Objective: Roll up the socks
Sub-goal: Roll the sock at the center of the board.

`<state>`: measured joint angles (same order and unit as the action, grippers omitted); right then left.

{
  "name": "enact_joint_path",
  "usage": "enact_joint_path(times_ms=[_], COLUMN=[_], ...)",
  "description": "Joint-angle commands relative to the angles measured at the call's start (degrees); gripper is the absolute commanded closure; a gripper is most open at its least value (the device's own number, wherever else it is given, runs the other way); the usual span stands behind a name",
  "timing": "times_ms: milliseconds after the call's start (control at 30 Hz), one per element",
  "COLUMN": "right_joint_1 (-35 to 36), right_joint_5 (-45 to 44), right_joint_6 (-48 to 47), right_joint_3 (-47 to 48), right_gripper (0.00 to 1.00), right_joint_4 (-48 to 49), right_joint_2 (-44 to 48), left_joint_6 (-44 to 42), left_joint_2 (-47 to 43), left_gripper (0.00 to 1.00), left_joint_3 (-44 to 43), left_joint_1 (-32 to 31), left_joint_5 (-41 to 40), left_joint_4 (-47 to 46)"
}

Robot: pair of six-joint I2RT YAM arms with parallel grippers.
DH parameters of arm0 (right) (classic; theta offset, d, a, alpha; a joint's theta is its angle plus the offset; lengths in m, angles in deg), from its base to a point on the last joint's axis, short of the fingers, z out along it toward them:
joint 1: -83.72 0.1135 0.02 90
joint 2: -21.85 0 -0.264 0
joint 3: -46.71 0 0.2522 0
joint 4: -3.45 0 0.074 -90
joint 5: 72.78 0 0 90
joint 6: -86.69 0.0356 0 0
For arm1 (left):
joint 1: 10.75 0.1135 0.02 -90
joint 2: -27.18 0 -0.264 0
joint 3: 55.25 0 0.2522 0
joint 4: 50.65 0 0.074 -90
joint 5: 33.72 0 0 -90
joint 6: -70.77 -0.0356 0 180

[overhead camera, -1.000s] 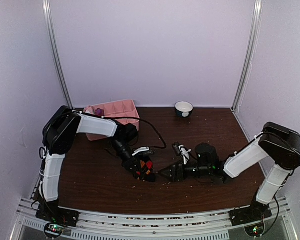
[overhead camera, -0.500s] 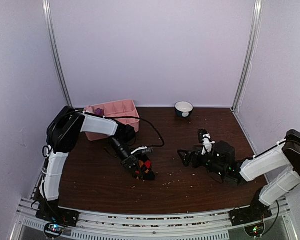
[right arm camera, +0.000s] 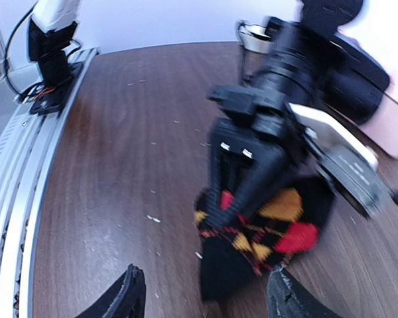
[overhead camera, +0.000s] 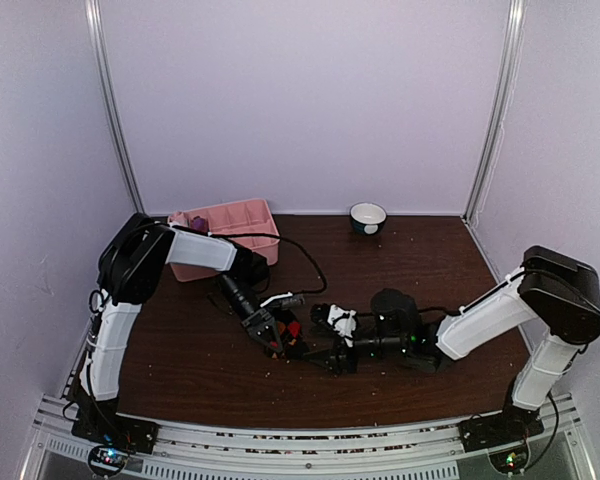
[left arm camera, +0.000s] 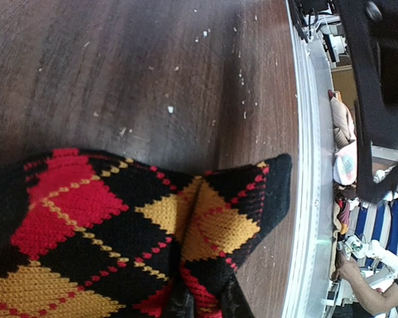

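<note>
Spanning under both pincers, brown table (overhead camera: 400, 260); pink tray (overhead camera: 230, 215) sits behind left pincer (overhead camera: 274, 339), which is clamped on black argyle sock (left arm camera: 119, 225). Just right of it, right pincer (right arm camera: 204, 285), jaws apart, sock's free end between them, contact unclear.

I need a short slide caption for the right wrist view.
Left pincer grips the black argyle sock on the brown table, framed by the open right pincer.
</note>
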<state>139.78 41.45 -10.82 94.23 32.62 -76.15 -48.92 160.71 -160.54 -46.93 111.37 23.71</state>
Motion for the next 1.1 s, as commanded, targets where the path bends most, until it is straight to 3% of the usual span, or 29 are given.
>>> enact_joint_path(times_ms=[0,367,833,933,1067], right_joint_1=[0.9,0.7,0.3,0.2,0.2], right_joint_5=[4.8,2.6,-0.6,-0.4,1.3], right_joint_6=[-9.4,-19.3,-23.4,-23.3,-22.0], right_joint_3=[6.3,17.5,21.9,22.3,23.0], right_gripper=[0.38,0.46,0.59,0.65,0.82], right_joint_4=[-9.2,-21.6,-28.1,-29.3,-31.6], right_joint_2=[-3.5,-11.1,-16.5,-17.6,-17.8], left_joint_6=[-1.5,-4.6,-7.4,-9.3,-10.0], left_joint_2=[3.0,3.5,4.2,4.1,2.5], left_gripper=[0.95,0.95,0.9,0.84,0.53], left_joint_3=[0.0,-0.9,-2.2,-2.6,-2.2], left_joint_1=[0.7,0.6,0.6,0.6,0.8], left_joint_5=[-6.2,-3.7,-2.1,-1.2,-2.0], left_joint_4=[0.6,3.7,6.8,8.9,8.9])
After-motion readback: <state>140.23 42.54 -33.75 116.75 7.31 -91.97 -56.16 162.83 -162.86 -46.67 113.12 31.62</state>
